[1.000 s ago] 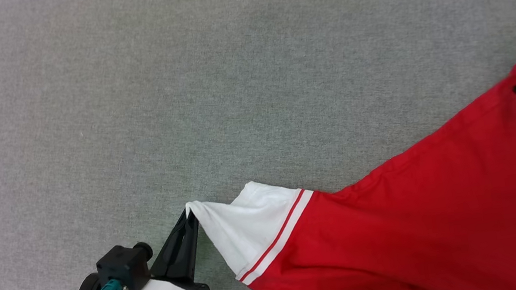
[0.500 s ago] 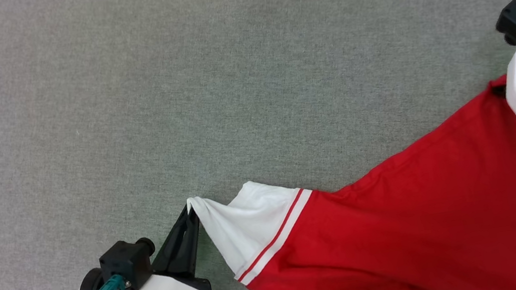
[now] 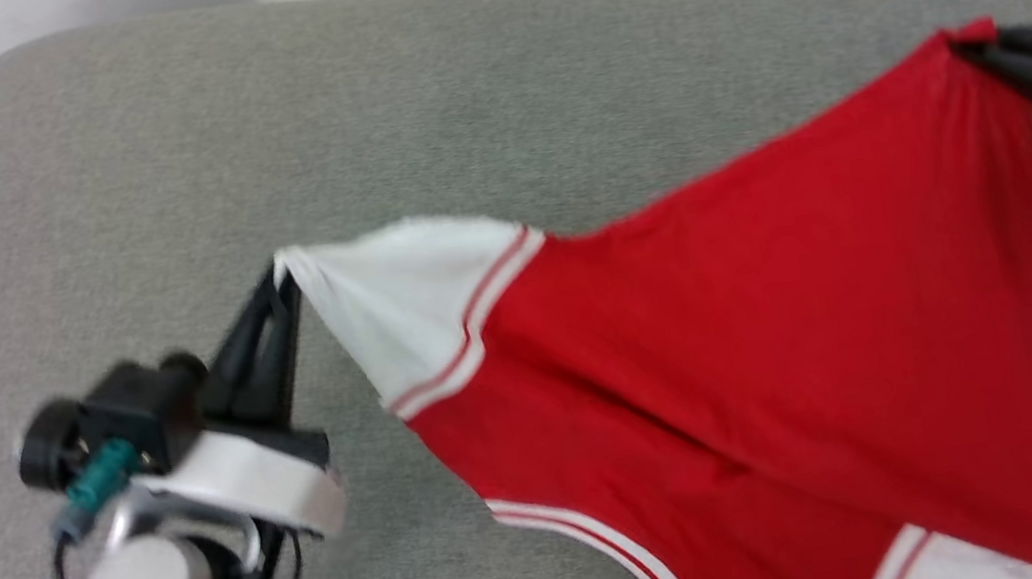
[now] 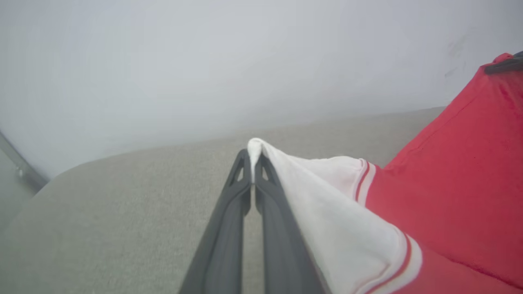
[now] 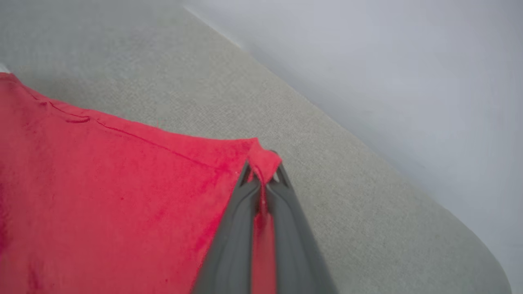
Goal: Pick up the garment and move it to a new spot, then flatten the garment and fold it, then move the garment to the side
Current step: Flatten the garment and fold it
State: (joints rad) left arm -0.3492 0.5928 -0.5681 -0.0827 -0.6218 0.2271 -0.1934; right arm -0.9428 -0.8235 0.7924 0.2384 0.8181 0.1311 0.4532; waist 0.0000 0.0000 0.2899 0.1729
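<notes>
The left gripper (image 3: 280, 280) is pinched shut on the tip of a white sleeve (image 3: 396, 296). From there the red jersey (image 3: 782, 313) stretches taut across to the right gripper (image 3: 967, 49), which is clamped on a red corner of the cloth. A grey padded surface (image 3: 447, 87) lies beneath both grippers. The jersey's striped trim trails back toward the robot.

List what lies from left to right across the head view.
left tool, shut on the sleeve's tip → white sleeve → red body of the garment → right tool, shut on a red corner of the garment.
</notes>
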